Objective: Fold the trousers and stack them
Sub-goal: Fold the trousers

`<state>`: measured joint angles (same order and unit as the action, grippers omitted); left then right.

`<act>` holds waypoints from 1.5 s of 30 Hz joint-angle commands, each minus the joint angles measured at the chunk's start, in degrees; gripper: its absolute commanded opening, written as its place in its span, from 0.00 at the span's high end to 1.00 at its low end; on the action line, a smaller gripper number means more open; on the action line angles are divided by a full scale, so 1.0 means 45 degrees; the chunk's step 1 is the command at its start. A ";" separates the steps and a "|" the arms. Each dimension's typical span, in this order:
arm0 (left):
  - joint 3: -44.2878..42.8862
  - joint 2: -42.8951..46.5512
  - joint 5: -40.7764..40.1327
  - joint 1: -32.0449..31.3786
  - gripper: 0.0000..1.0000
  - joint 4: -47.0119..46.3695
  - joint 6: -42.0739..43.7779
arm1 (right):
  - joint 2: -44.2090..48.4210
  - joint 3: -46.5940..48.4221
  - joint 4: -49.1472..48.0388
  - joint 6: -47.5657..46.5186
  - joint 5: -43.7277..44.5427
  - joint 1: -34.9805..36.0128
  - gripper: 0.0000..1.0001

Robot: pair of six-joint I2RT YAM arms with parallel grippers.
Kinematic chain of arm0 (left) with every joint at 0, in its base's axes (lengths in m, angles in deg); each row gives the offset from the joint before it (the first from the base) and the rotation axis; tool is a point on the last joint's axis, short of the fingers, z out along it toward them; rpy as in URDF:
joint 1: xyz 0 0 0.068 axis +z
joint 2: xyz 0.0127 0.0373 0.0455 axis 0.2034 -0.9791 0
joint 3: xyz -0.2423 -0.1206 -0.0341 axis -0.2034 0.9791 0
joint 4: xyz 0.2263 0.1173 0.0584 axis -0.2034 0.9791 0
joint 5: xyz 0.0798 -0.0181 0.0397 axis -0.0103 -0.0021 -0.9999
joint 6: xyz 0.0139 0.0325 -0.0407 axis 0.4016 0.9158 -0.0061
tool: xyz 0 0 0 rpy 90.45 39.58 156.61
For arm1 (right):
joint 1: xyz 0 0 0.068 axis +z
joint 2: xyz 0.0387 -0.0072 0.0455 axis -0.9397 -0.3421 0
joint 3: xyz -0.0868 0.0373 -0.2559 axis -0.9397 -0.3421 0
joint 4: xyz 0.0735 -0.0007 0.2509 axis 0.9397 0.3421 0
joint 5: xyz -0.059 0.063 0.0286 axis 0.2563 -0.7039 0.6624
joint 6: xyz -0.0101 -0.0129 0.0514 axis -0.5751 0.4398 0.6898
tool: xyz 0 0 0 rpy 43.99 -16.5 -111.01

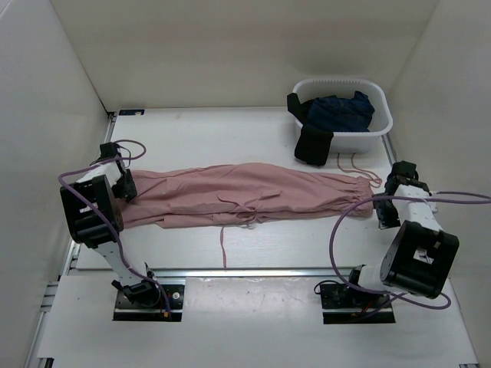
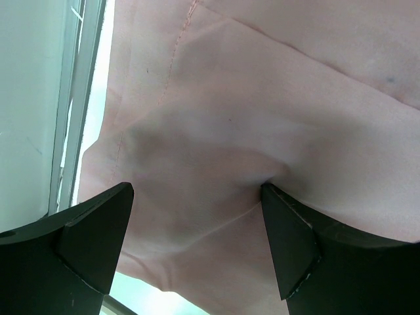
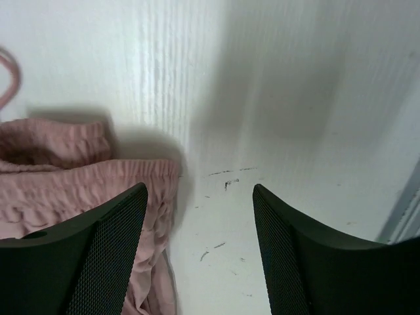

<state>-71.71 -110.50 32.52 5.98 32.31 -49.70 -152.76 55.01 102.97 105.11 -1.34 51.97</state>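
The trousers [image 1: 245,195] are laid across a white, pale-walled table [image 1: 230,130]. The left gripper [image 2: 197,190] is spread over them, seemingly empty; the right gripper [image 3: 200,187] is opened, empty, just beside them.

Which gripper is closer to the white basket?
Right. The right gripper sits in front of the basket, by the trousers' gathered end; the left gripper is far off at their opposite end.
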 commanded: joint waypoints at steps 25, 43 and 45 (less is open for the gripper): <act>0.0689 -0.0783 0.0020 0.0009 0.10 -0.0335 -0.0051 | -0.0413 -0.1233 -0.2561 0.3175 -0.2026 0.0684 0.28; 0.0807 -0.0783 0.0020 0.0009 0.10 -0.0335 -0.0051 | -0.0963 0.2767 -0.1796 -0.0549 0.0021 0.1036 1.00; 0.0806 -0.0783 0.0020 0.0009 0.10 -0.0335 -0.0051 | -0.1078 0.3741 -0.2110 -0.1933 0.0023 0.1036 1.00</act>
<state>-70.95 -110.35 31.78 5.76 30.62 -49.33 -159.69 64.69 95.82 107.44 -5.67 56.54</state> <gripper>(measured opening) 0.903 0.038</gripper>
